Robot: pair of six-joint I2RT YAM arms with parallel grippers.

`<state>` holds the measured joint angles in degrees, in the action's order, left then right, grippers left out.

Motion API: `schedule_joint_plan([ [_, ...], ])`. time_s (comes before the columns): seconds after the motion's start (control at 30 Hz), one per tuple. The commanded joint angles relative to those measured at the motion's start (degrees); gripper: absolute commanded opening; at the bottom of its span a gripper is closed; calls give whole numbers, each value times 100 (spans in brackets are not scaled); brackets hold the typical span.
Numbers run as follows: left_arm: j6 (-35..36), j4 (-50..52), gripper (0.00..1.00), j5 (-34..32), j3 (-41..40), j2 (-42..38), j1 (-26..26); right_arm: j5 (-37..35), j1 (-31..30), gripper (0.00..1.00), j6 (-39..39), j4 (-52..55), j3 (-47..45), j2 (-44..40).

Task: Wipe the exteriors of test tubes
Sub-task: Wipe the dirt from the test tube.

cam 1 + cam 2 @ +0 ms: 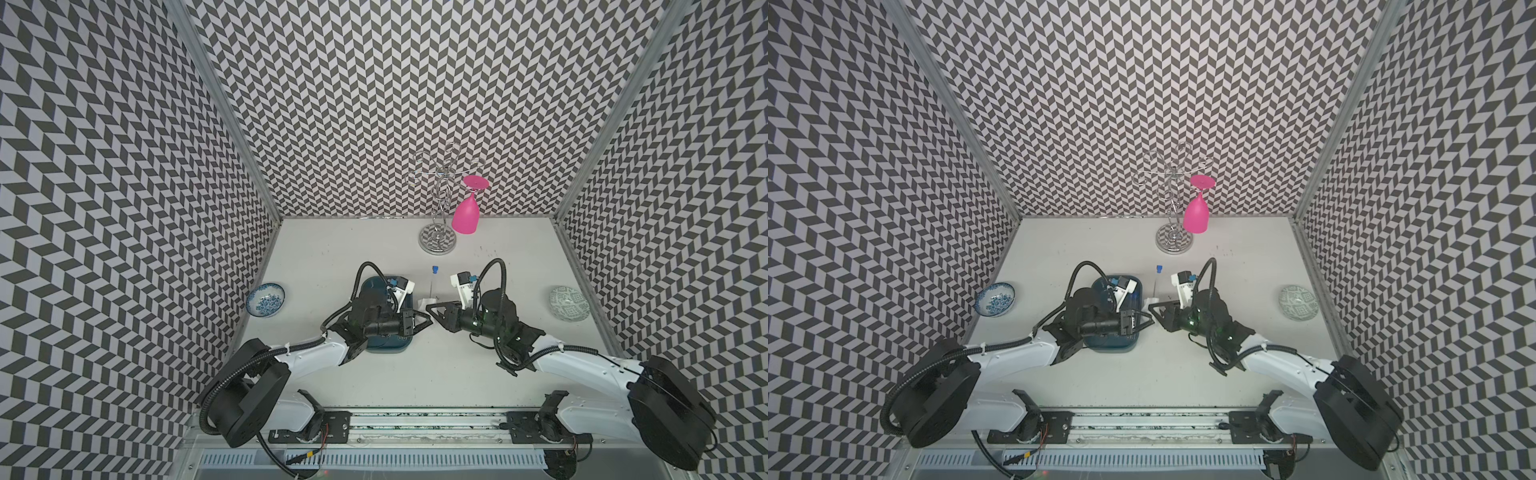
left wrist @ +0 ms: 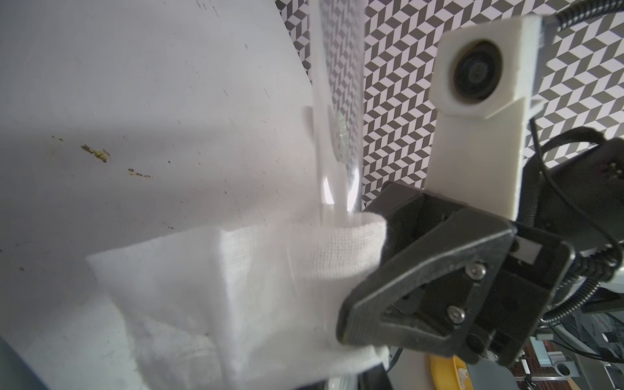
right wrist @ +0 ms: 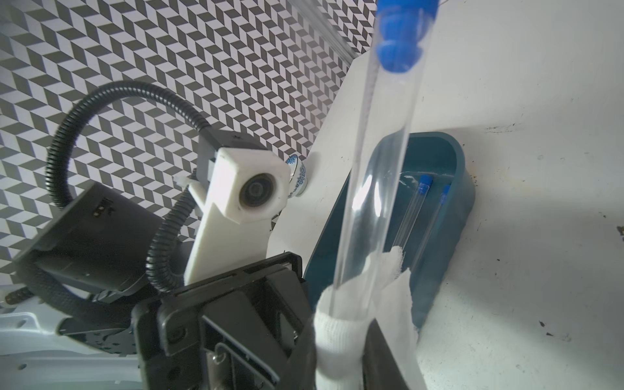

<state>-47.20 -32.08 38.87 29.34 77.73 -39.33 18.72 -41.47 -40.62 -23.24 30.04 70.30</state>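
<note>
A clear test tube [image 1: 432, 286] with a blue cap [image 1: 435, 270] stands tilted between the arms in both top views. A white tissue [image 3: 341, 334] is wrapped round its lower part. My right gripper [image 3: 341, 351] is part open round that tissue with the tube inside. My left gripper [image 1: 428, 319] meets it tip to tip, shut on the tissue. In the left wrist view the tissue [image 2: 236, 287] covers my own jaws, and the tube [image 2: 337, 101] runs down towards them. Two more capped tubes [image 3: 410, 212] lie in the teal tray [image 3: 462, 175].
A chrome wire rack [image 1: 437, 239] stands at the back with a pink glass [image 1: 465, 214] hanging upside down from it. A blue-and-white bowl [image 1: 266, 300] sits at the left wall, and a grey patterned dish [image 1: 569, 303] at the right wall. The left arm hangs over the tray [image 1: 390, 343].
</note>
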Motion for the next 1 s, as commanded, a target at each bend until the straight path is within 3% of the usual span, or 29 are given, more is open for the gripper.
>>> schedule_joint_plan([
  [0.0, 71, -527, 16, 147, 67, -204, -4, -211, 52, 22, 29, 30, 229, 106],
  [0.3, 87, -467, 16, 166, 54, -339, -4, 411, 989, 22, 768, 494, 1564, 827],
  [0.5, 97, -433, 16, 161, 51, -391, -4, 774, 1183, 22, 1025, 609, 1971, 1180],
  [0.63, 97, -431, 16, 128, 37, -399, 6, 984, 1111, 21, 826, 376, 1598, 1141],
  [0.97, 73, -484, 16, 125, 36, -346, 34, 599, 302, 21, 59, -391, 79, 615],
])
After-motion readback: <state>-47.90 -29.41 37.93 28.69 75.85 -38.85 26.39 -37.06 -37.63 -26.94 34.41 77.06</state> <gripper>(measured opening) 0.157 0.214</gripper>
